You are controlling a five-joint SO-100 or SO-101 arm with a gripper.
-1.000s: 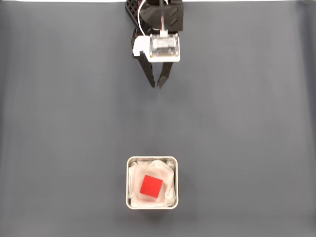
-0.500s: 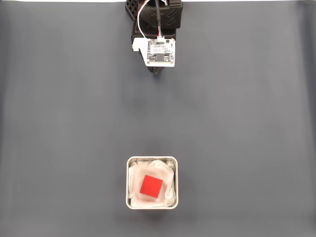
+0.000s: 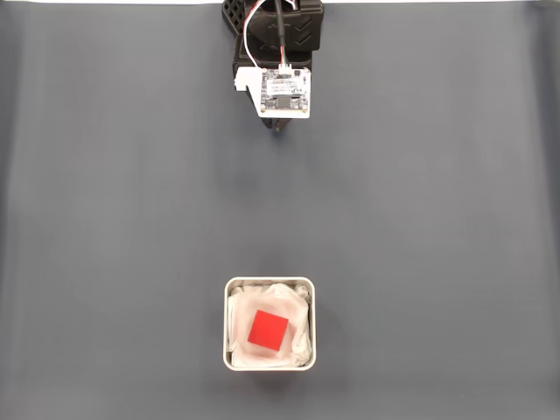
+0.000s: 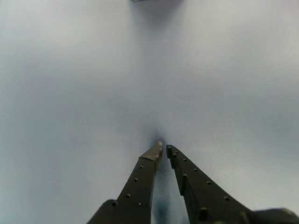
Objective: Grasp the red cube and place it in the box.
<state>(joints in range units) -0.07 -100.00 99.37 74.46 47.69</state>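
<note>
Resting inside the box [image 3: 306,289], the red cube [image 3: 269,330] lies on the crumpled white lining [image 3: 241,308], roughly in the middle of the tin and turned slightly askew to its walls. In the fixed view the box sits on the dark grey worktop [image 3: 437,219] near the bottom edge, about midway between the left and right edges.

The arm [image 3: 278,26] reaches in from the top edge of the worktop in that view, well apart from the box, with a white camera board [image 3: 283,91] on its wrist covering most of the gripper [image 3: 279,130]; only a dark tip pokes out below the board.

In the wrist view the gripper [image 4: 163,149] comes in from the bottom edge, its two dark fingers [image 4: 140,182] drawn together until the tips almost meet, a thin gap left between them and nothing held. Below them lies bare worktop [image 4: 70,93], pale and bluish in this view, with a faint shadow at the fingertips.
</note>
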